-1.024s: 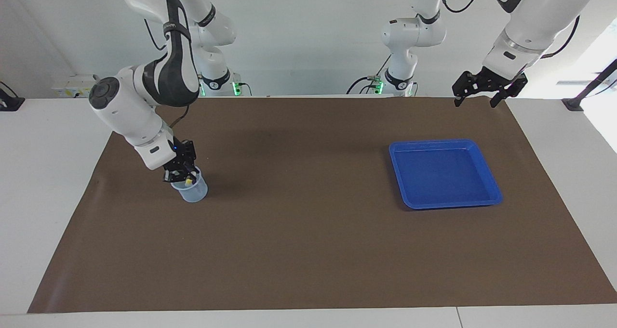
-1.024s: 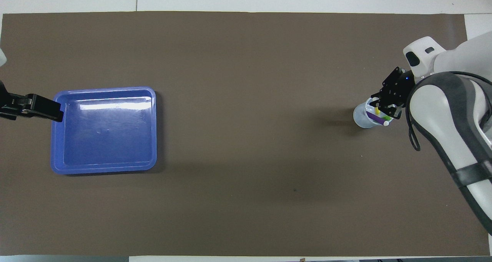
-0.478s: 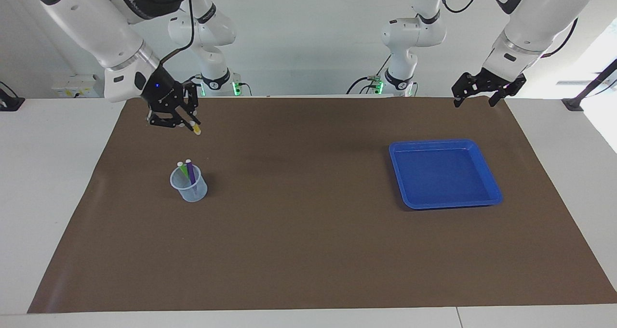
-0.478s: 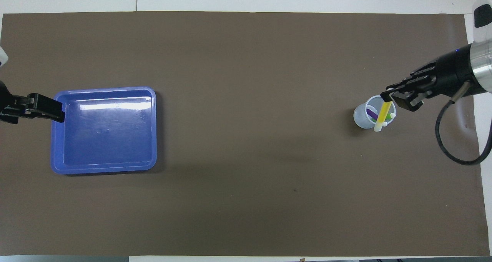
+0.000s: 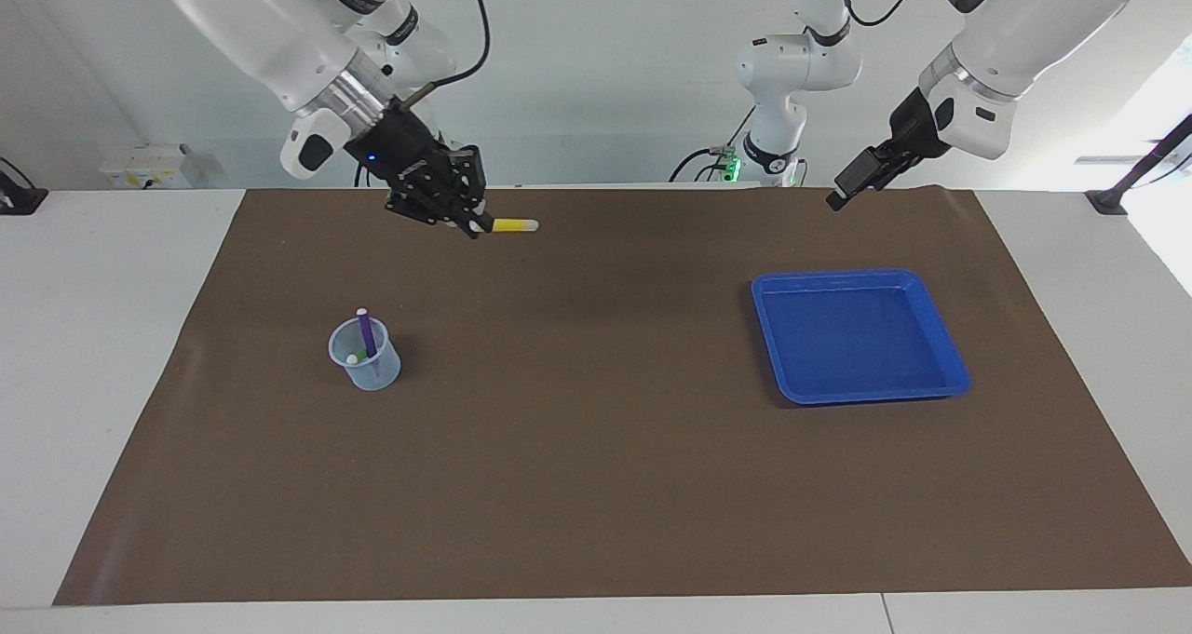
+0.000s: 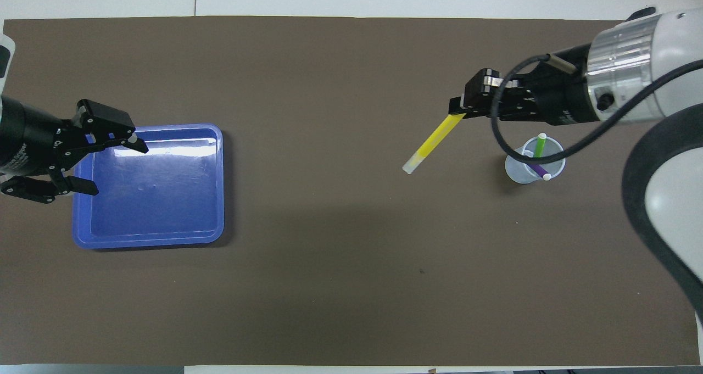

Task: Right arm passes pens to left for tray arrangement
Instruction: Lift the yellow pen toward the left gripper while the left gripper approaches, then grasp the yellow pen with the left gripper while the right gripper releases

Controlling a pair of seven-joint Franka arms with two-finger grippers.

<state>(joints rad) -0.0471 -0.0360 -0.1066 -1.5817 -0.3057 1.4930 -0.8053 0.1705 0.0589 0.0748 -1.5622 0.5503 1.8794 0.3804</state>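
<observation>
Overhead view shows the left gripper (image 6: pixel 112 164) with its fingers spread wide and nothing between them, over the edge of the blue tray (image 6: pixel 217 187) at the left arm's end; in the facing view that same gripper (image 5: pixel 841 194) appears edge-on, so its opening cannot be read there. The facing view, in turn, confirms that both grippers hang well above the brown mat (image 5: pixel 596 485).

The right gripper (image 5: pixel 472 225) is clamped tight on one end of the yellow pen (image 5: pixel 510 226). The pen extends out from the fingertips toward the left arm's end of the table, roughly level in the facing view, its pale end outermost. In the overhead view the yellow pen (image 6: pixel 434 143) slants away from the right gripper (image 6: pixel 456 109), over bare mat.

The translucent cup (image 6: pixel 519 171) stands on the mat beside and below the right gripper, holding the purple pen (image 6: pixel 535 169) and the green pen (image 6: pixel 540 144). The tray lies flat beneath the left gripper, well apart from the held pen.
</observation>
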